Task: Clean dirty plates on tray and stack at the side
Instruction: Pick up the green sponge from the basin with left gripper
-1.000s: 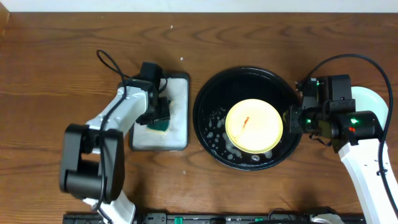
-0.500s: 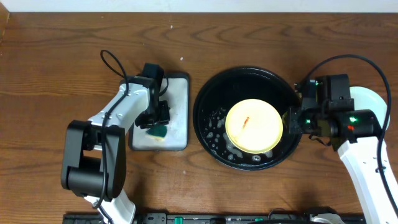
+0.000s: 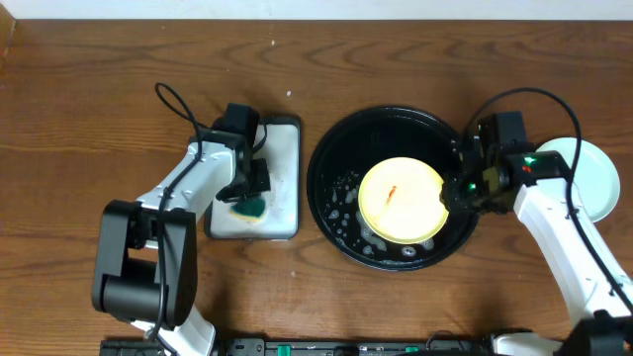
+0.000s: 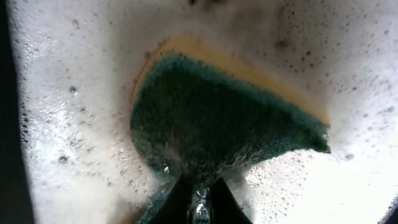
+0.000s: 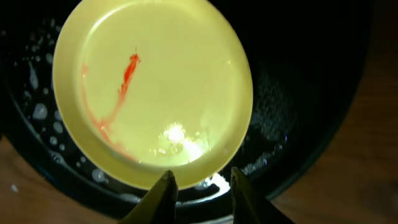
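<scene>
A yellow plate [image 3: 401, 201] with a red smear lies in the round black tray [image 3: 318, 178]. My right gripper [image 3: 457, 190] hovers over the tray's right side. In the right wrist view its tips [image 5: 202, 175] stand open just off the yellow plate's [image 5: 152, 87] near rim, above the wet black tray [image 5: 298, 93], holding nothing. My left gripper [image 3: 249, 193] is down in the foamy sponge tray [image 3: 282, 178]. In the left wrist view it [image 4: 198, 186] is shut on the green and yellow sponge [image 4: 217, 118], pinching its near edge.
A pale mint plate [image 3: 593, 178] sits on the table at the far right, partly under my right arm. Soap foam [image 4: 74, 124] covers the sponge tray. Suds dot the black tray's floor [image 3: 346, 213]. Bare wooden table [image 3: 79, 119] surrounds everything.
My left gripper has closed on the sponge. The right arm has lowered its gripper over the tray's right rim by the yellow plate.
</scene>
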Available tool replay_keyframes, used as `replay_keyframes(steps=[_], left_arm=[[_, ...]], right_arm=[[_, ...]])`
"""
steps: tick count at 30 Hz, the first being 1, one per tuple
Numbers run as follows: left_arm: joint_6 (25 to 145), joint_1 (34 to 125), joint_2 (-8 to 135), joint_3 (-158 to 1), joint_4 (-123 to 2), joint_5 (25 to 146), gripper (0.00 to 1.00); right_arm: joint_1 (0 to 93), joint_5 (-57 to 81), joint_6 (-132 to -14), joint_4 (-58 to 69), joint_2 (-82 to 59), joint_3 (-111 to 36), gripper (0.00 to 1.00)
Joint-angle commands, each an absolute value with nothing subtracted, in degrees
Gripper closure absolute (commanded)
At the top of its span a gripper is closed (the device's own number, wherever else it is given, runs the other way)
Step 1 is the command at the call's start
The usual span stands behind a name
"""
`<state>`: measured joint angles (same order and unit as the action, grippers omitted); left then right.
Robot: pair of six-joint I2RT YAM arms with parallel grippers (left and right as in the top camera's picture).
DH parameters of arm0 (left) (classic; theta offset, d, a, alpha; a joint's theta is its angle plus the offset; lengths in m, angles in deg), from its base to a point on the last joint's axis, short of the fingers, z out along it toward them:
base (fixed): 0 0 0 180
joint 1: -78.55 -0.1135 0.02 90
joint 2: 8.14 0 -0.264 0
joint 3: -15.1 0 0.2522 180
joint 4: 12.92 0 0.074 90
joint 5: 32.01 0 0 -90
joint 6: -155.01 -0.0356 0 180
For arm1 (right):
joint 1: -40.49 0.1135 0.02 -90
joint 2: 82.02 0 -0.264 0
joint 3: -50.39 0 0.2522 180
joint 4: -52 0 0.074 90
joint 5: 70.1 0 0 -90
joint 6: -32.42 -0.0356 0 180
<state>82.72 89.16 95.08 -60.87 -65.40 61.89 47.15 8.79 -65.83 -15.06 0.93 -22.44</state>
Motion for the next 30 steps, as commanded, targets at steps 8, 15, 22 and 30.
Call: replay_keyframes(steps=[8, 15, 22, 30], left_arm=[[80.0, 89.0, 92.8, -69.4, -80.3, 61.7, 0.93], [79.6, 89.9, 86.5, -71.6, -82.6, 74.1, 0.93], [78.5, 96.2, 80.9, -75.0, -82.6, 73.7, 0.93], [81.5, 106.2, 81.0, -77.6, -78.2, 72.7, 0.93]], right_arm=[[46.5, 8.4, -65.2, -13.2, 10.2, -22.1, 0.73], [46.6, 7.6, -65.2, -8.0, 14.6, -22.1, 0.76], [46.4, 7.6, -65.2, -5.6, 20.5, -22.1, 0.82], [45.7, 7.4, -60.9, -8.1, 14.8, -22.2, 0.8]])
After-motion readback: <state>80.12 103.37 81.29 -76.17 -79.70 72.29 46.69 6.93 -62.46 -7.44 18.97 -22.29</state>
